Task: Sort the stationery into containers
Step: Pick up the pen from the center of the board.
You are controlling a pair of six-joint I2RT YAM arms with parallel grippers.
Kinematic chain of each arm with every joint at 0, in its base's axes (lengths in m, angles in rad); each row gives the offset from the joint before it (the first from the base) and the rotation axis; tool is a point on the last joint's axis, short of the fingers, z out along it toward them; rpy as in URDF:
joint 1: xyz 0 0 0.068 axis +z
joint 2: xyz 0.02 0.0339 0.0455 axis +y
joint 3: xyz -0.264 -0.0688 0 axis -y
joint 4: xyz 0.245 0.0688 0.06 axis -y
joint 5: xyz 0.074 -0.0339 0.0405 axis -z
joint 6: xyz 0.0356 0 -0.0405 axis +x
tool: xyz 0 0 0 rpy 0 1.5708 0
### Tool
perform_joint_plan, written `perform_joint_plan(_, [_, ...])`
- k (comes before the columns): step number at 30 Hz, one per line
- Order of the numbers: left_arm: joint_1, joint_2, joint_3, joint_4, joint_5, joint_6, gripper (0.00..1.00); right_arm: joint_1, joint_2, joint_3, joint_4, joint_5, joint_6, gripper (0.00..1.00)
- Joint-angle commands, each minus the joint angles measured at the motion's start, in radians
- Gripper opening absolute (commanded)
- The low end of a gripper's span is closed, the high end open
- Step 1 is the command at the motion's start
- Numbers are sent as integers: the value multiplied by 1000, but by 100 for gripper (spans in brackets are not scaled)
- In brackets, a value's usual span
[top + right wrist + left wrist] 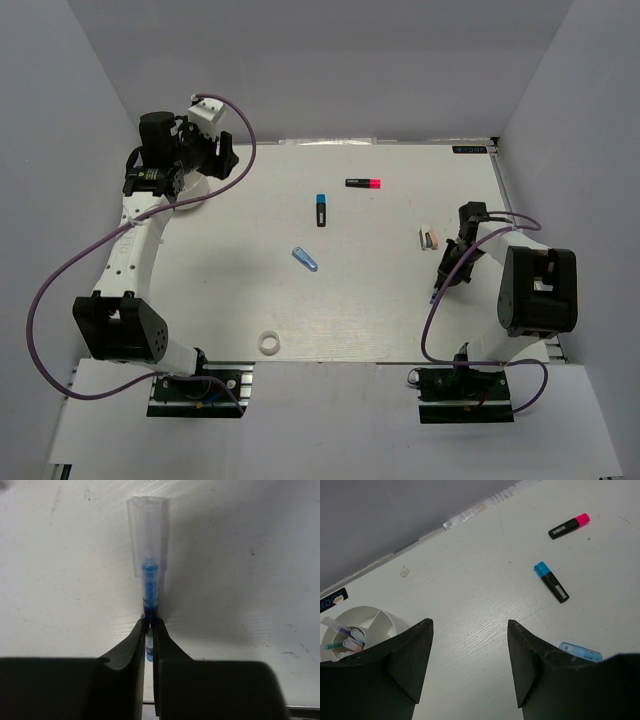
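From above, a white worktop [400, 310] between grey walls [350, 60] carries a pink marker [364, 183], blue marker [321, 209], blue tube [305, 258] and tape ring [268, 343], well apart. Left wrist: the left gripper [470, 650] gapes beside the tub [372, 611] holding pens [342, 636]. Right wrist: the right gripper [149, 640] pinches a clear-capped blue pen [150, 582].

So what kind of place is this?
Likely a robotics test booth: plain grey walls box in a white table, two white robot arms are bolted at its edge, and a pink-ended black marker lies loose.
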Motion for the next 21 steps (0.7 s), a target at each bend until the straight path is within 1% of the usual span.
perform_joint_plan(1, [-5,-45,16,-10,25,-6,71,0,26,-6,44,38,-27,3])
perform_joint_plan(2, [-5,-45,28,-27,33,-3,71,-1,3,11,0,18,-68,0])
perform_joint_plan(4, [-5,-56,42,-52,86,0,71,0,-49,67,-61,-43,-129,0])
perform_joint_plan(5, [-5,-61,45,-58,109,-1,71,0,-104,89,-119,-68,-184,0])
perform_joint_plan(6, [-5,-65,47,-67,158,-3,71,0,-133,134,-141,-111,-217,0])
perform_joint_plan(7, [-5,-70,48,-67,187,-28,71,-3,-164,159,-160,-134,-249,0])
perform_joint_plan(8, [-5,-70,51,-66,217,-51,72,0,-222,181,-180,-161,-325,0])
perform_joint_plan(9, [-5,-68,54,-61,255,-108,72,-1,-245,201,-181,-227,-366,0])
perform_joint_plan(10, [-5,-64,53,-49,342,-137,71,2,-273,236,-175,-273,-424,0])
perform_joint_plan(11, [-5,-62,39,-9,390,-179,71,2,-314,247,-160,-333,-482,0])
perform_joint_plan(12, [-5,-62,27,29,433,-221,71,2,-327,259,-154,-479,-634,0])
perform_joint_plan(13, [-5,-61,13,66,495,-334,71,7,-340,277,-160,-560,-718,0])
perform_joint_plan(14, [-5,-58,-8,141,520,-390,71,11,-362,282,-149,-667,-790,0])
perform_joint_plan(15, [-14,-55,-16,170,540,-433,70,19,-370,282,-125,-691,-842,0])
perform_joint_plan(16, [-14,-52,-19,209,563,-502,70,29,-370,288,-103,-707,-854,0])
perform_joint_plan(18, [-37,-53,-51,249,579,-596,70,100,-350,317,-94,-763,-906,0])
perform_joint_plan(19, [-47,-50,-59,258,593,-611,70,121,-322,339,-103,-777,-926,0])
perform_joint_plan(21, [-70,-38,-96,269,622,-645,69,215,-302,393,-86,-751,-926,0])
